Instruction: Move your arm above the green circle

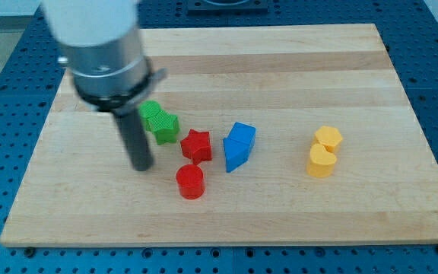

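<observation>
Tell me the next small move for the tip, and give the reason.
Probably a short slide toward the view's top and slightly right. My tip sits left of the red star and below-left of the green blocks, a cylinder and a star, so it is not yet above them.

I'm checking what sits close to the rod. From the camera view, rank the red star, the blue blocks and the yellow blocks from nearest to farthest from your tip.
My tip stands at the view's left, just below-left of the green blocks.
1. Red star: right of the tip, nearest.
2. Blue blocks: further right, mid-board.
3. Yellow blocks: far right, farthest.
</observation>
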### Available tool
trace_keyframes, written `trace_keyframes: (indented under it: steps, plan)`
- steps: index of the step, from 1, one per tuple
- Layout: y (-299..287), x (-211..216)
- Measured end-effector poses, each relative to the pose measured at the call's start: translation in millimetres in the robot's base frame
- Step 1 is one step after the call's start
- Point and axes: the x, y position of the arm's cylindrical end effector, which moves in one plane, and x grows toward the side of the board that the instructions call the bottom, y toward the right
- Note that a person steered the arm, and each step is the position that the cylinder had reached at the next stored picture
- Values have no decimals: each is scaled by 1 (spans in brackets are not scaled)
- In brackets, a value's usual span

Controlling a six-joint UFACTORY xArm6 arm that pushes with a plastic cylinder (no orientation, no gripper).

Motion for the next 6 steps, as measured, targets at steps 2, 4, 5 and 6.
trace_keyframes:
  steps: [2, 4, 5, 6]
  plan:
    - [-31, -67]
    - [-30, -235]
    - [-11, -203]
    - [-2, -166]
